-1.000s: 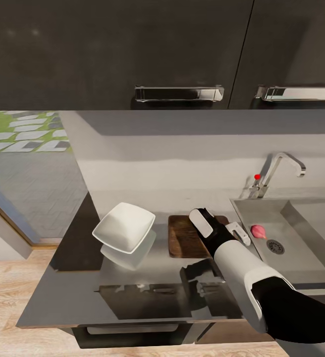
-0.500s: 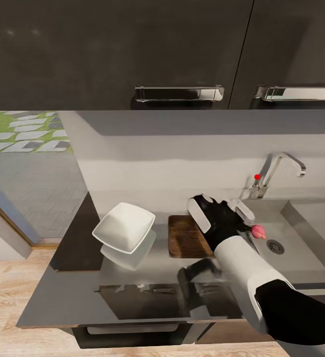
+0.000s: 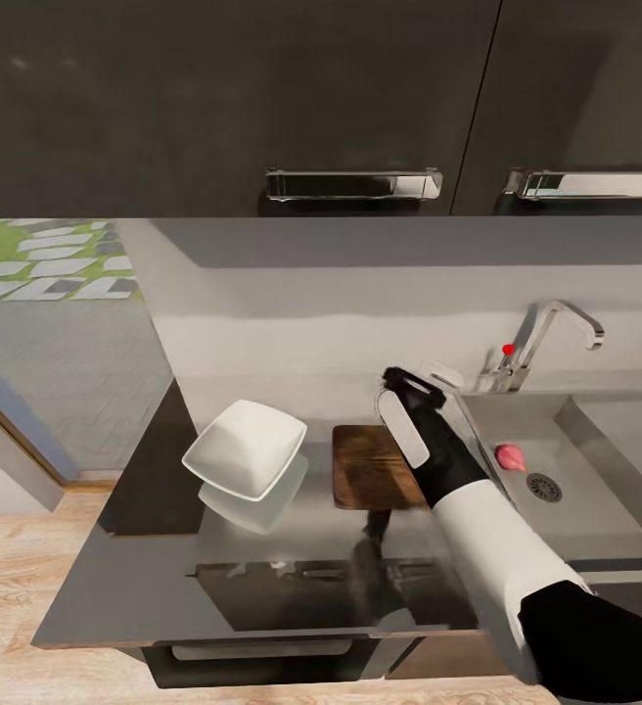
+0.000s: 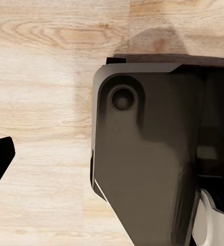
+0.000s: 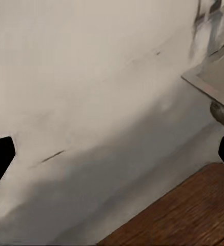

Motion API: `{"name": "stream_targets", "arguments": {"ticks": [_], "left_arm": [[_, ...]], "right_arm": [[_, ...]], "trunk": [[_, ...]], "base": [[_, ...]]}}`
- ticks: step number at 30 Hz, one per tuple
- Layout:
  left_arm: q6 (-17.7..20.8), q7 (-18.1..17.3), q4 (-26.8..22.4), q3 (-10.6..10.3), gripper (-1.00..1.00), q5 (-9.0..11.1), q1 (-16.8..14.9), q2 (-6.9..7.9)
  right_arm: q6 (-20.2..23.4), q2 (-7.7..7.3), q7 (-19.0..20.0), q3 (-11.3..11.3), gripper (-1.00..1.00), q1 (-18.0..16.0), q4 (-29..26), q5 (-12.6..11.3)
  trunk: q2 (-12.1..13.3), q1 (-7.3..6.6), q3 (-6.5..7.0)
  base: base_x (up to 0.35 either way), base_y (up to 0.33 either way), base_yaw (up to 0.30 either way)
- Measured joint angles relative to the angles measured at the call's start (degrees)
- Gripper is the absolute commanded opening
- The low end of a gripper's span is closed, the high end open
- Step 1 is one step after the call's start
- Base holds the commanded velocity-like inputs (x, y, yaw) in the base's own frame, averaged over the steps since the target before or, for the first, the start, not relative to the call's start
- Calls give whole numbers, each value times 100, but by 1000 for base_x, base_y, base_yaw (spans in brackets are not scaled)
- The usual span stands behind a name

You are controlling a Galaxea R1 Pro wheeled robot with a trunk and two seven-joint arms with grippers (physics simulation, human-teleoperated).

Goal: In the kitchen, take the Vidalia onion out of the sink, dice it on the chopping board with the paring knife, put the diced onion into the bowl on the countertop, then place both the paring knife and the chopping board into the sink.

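Glossy dark grey counter (image 3: 164,578) is running under dark cabinets with chrome handles (image 3: 353,184), mirroring the squarish white bowl (image 3: 245,448) sitting left of the brown wooden chopping board (image 3: 365,468). Beside it the pale grey sink (image 3: 595,460) is holding the small pink Vidalia onion (image 3: 509,455) near the round drain. Right jaws (image 3: 421,384) are hovering over the board's far edge, spread wide and gripping nothing; the left jaws' state I cannot tell, with pale wood-grain floor (image 4: 40,77) below them.

The right arm (image 3: 478,519) is reaching across the countertop (image 3: 145,578), covering the chopping board (image 3: 365,470) along its 3 o'clock edge. The bowl (image 3: 246,447) is sitting at the board's 9 o'clock, apart, leaving a bare strip between. The Vidalia onion (image 3: 509,455) is lying uncovered in the sink (image 3: 595,441), the tap (image 3: 546,338) standing at its 12 o'clock.
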Motion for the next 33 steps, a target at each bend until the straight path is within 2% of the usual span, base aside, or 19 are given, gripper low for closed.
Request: {"name": "stream_targets", "arguments": {"ticks": [1, 2, 4, 5, 6, 7, 8, 10, 11, 13, 17, 19, 25, 33], "left_arm": [[0, 0, 0, 0, 100, 0, 0, -1], [0, 0, -1, 0, 100, 0, 1, 1], [-1, -1, -1, 0, 100, 0, 0, 0], [-3, -3, 0, -2, 100, 0, 0, -2], [-6, -4, -2, -6, 100, 1, 2, -3], [-9, -5, -2, -9, 100, 0, 1, -4], [-14, -5, -2, -15, 100, 0, 1, -4], [-19, -5, 2, -25, 100, 0, 1, -8], [-20, -6, 5, -27, 100, 0, 1, -9], [-22, -7, 14, -32, 100, 0, 1, -12], [-28, -8, 20, -35, 100, 0, 1, -14], [-31, -8, 22, -36, 100, -1, 1, -14], [-32, -8, 25, -35, 100, 0, 1, -14], [-32, -8, 24, -35, 100, 0, 1, -14]], "right_arm": [[24, -131, 401, 0, 100, 61, -10, 4], [42, -339, 972, -1, 100, 161, -21, 11], [48, -628, 1718, -1, 100, 330, -50, 19], [46, -704, 1916, 1, 100, 381, -67, 23], [36, -903, 2512, -7, 100, 534, -144, 63], [33, -975, 2737, -7, 100, 596, -182, 86], [29, -1091, 3141, -8, 100, 717, -249, 146], [-3, -1226, 3692, -6, 100, 901, -325, 289], [-25, -1257, 3849, -5, 100, 957, -343, 356], [-192, -1318, 4236, -5, 100, 1094, -385, 665], [-616, -1323, 4419, -5, 100, 1252, -429, 1189], [-753, -1319, 4455, -9, 100, 1328, -649, 1354], [-807, -1338, 4466, -10, 100, 1502, -997, 1431], [-820, -1340, 4474, -10, 100, 1596, -1074, 1434]], "trunk": [[0, 0, 0], [0, 0, 0], [0, 0, 0], [0, 0, 0], [0, 0, -1], [0, 0, 0], [0, 0, -1], [0, 0, -1], [0, 0, 0], [0, 0, 0], [0, 1, 0], [-1, 2, 0], [0, 3, 0], [0, 3, 0]], "base": [[0, 0, 0], [0, 0, 0], [0, 0, 0], [0, 0, 0], [0, 0, 0], [0, 0, 0], [0, 0, 0], [0, 0, 0], [0, 0, 0], [-2, 0, 0], [-48, 0, 0], [-154, 0, 0], [-237, 0, 0], [-312, 0, 0]]}}
